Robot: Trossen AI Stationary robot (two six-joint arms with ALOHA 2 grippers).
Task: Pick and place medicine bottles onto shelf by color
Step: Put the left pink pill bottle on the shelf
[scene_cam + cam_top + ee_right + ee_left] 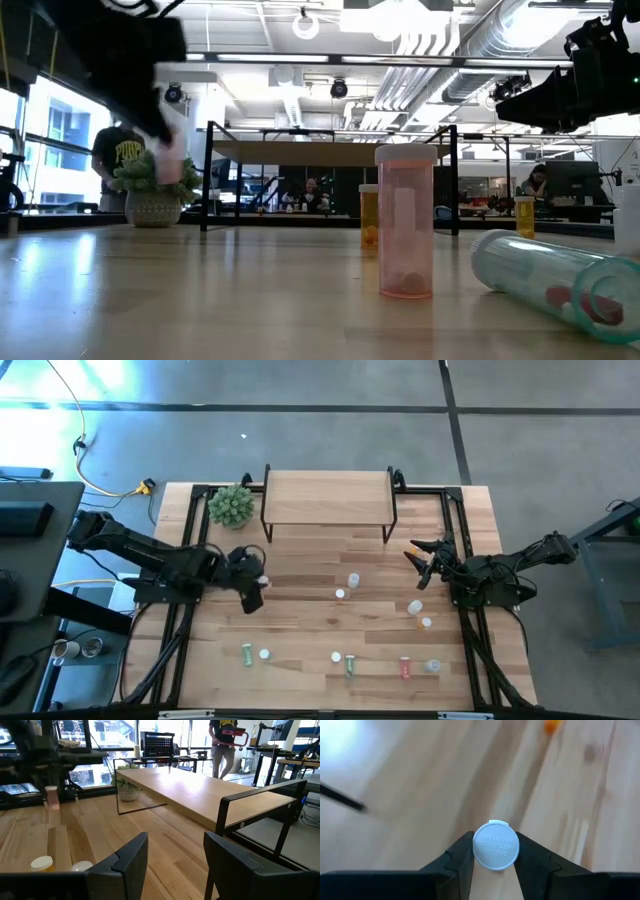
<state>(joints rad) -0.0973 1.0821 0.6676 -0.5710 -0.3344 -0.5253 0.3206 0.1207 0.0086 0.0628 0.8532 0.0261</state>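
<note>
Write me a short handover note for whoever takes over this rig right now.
Left gripper: shut on a white-capped bottle, held above the table's left-centre.
Right gripper: open, holds nothing, waiting at the right side near the shelf.
Shelf top: bare, so nothing is placed yet.
Left to do: shelve the held bottle, then the others scattered on the table, upright or lying, sorted by colour.

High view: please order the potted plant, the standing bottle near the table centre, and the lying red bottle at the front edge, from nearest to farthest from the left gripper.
Measured from the left gripper, which is shut on a bottle:
1. Potted plant, at the back, beside the shelf.
2. Standing bottle, toward the centre.
3. Red bottle, at the front, on the right arm's side.
</note>
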